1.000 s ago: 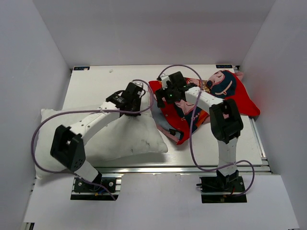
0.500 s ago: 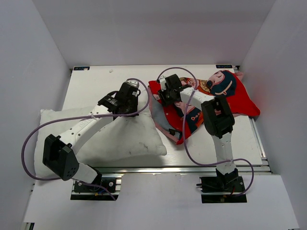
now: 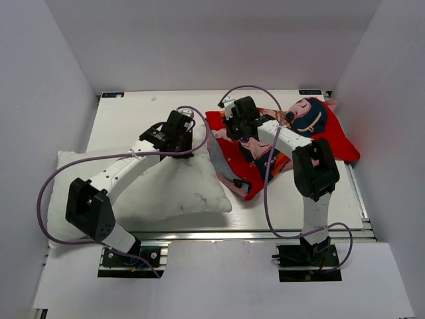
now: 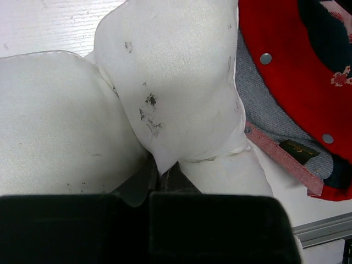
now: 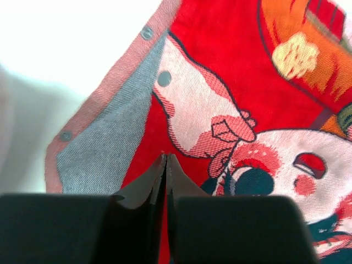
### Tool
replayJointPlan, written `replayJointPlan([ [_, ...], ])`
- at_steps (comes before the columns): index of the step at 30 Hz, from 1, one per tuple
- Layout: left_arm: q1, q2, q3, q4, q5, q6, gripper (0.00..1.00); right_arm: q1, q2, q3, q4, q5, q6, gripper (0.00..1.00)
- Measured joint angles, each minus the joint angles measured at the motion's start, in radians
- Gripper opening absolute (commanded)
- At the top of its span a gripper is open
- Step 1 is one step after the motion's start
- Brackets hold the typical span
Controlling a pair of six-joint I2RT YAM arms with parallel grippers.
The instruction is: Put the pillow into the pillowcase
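Left end effector [image 4: 160, 175] is clamped shut on a pinch of the pillow [image 3: 166, 189], right at its far right corner. The rest of the pillow trails off toward 8 o'clock in the top view, long axis roughly 9-to-3, and hangs over the tabletop [image 3: 133, 113] at the near left.

Right end effector [image 5: 166, 160] is squeezed narrow too. Its tips are above the red top layer of the pillowcase [image 3: 325, 136], and it looks like it's shut on nothing just behind the mouth.

The thing that matters: from the left end effector the pillowcase mouth sits at about 3 o'clock, just beside the pinched corner. The pink hem with snaps [image 4: 286, 159] nearly touches the pillow. The case stretches away toward 3 o'clock, so the two long axes line up pretty well.

My guess is the left arm does the stuffing since it's the one on the pillow. What could get in the way is the mouth looking mostly flat — and the right arm's purple cable [image 3: 265, 193] droops over the case.
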Motion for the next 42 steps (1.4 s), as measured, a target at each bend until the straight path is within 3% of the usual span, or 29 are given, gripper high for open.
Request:
replayJointPlan([
  [2, 0.012, 0.001, 0.000, 0.010, 0.018, 0.001, 0.00, -0.002, -0.024, -0.009, 0.011, -0.016, 0.002, 0.00],
  [4, 0.027, 0.003, 0.004, 0.017, 0.038, 0.004, 0.00, -0.005, -0.034, -0.009, 0.015, -0.033, 0.005, 0.05],
  [5, 0.036, 0.007, 0.010, 0.019, 0.048, 0.005, 0.00, -0.006, -0.035, -0.009, 0.016, -0.040, 0.008, 0.23],
  [9, 0.067, 0.037, 0.047, 0.024, 0.076, 0.016, 0.00, -0.011, -0.030, -0.007, 0.007, -0.056, 0.023, 0.64],
  [13, 0.093, 0.040, 0.055, 0.037, 0.093, 0.019, 0.00, -0.012, 0.027, 0.040, -0.011, -0.059, 0.025, 0.68],
  [19, 0.111, 0.037, 0.054, 0.040, 0.115, 0.018, 0.00, -0.012, 0.119, 0.055, -0.027, -0.054, 0.025, 0.65],
  [22, 0.114, 0.031, 0.048, 0.045, 0.129, 0.017, 0.00, -0.012, 0.149, 0.064, -0.039, -0.047, 0.019, 0.59],
  [26, 0.116, 0.023, 0.030, 0.061, 0.160, 0.010, 0.00, -0.012, 0.157, 0.069, -0.041, -0.038, 0.012, 0.09],
  [28, 0.118, 0.023, 0.024, 0.069, 0.173, 0.008, 0.00, -0.013, 0.157, 0.076, -0.041, -0.038, 0.013, 0.02],
  [34, 0.122, 0.024, 0.016, 0.100, 0.214, 0.011, 0.00, -0.026, 0.133, 0.077, -0.043, -0.072, 0.024, 0.00],
  [42, 0.122, 0.039, 0.011, 0.144, 0.266, 0.015, 0.00, -0.054, -0.043, 0.055, -0.046, -0.132, 0.057, 0.00],
])
